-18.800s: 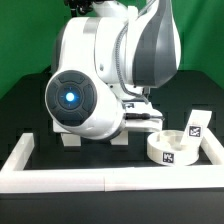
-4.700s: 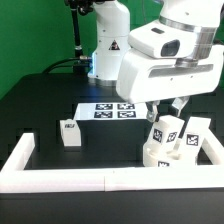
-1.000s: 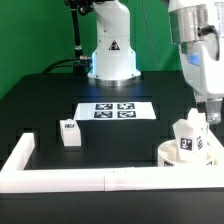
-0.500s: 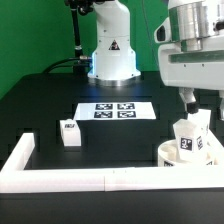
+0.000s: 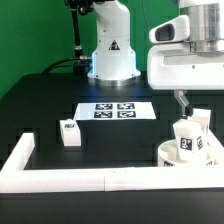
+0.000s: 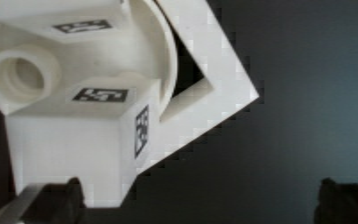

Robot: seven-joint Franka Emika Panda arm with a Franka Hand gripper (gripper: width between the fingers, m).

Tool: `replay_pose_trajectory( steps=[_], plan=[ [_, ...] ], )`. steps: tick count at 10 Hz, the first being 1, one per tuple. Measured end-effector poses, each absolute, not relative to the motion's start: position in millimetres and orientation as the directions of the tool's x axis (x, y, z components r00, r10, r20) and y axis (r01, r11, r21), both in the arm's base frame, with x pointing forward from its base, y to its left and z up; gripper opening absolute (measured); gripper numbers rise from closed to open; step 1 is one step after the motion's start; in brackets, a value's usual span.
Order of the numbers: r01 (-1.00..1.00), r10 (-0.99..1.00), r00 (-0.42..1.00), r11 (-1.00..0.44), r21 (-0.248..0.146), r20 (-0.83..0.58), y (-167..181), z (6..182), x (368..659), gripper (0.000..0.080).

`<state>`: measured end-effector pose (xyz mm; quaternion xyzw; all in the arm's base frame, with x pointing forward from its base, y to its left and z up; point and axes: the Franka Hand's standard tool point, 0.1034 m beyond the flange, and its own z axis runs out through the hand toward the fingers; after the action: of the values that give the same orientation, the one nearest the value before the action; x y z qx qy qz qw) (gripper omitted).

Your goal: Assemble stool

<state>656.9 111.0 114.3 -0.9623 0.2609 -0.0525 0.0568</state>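
On the black counter (image 5: 35, 105), exterior view: 1 round seat (image 5: 168, 154) at 4 o'clock from the marker board (image 5: 115, 110), tight in the corner of the border wall (image 5: 90, 181). 2 propped leg blocks (image 5: 190, 138) appear to rest on it, though they are hard to separate. 1 lone leg block (image 5: 70, 134) stands at 8 o'clock, with open counter all round. 1 gripper (image 6: 202, 200) hangs above the seat, jaws spread wide, holding nothing.
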Motion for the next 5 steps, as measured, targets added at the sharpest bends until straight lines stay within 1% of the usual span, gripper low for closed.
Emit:
replay_pose_trajectory(
  steps=[1, 2, 3, 4, 5],
  plan=[
    [-0.414, -0.424, 0.901, -0.903, -0.115, 0.089, 111.1, 114.0, 656.6, 0.0649],
    [-0.242, -0.246, 0.962, -0.969, -0.048, 0.12, 113.6, 114.1, 656.5, 0.0649],
    [-0.058, -0.057, 0.989, -0.998, 0.006, 0.133, 115.1, 115.6, 656.9, 0.0649],
    [0.122, 0.127, 0.983, -0.992, 0.043, 0.129, 112.5, 115.7, 657.3, 0.0649],
    [0.257, 0.262, 0.958, -0.964, 0.064, 0.115, 110.5, 113.9, 656.5, 0.0649]
  ],
)
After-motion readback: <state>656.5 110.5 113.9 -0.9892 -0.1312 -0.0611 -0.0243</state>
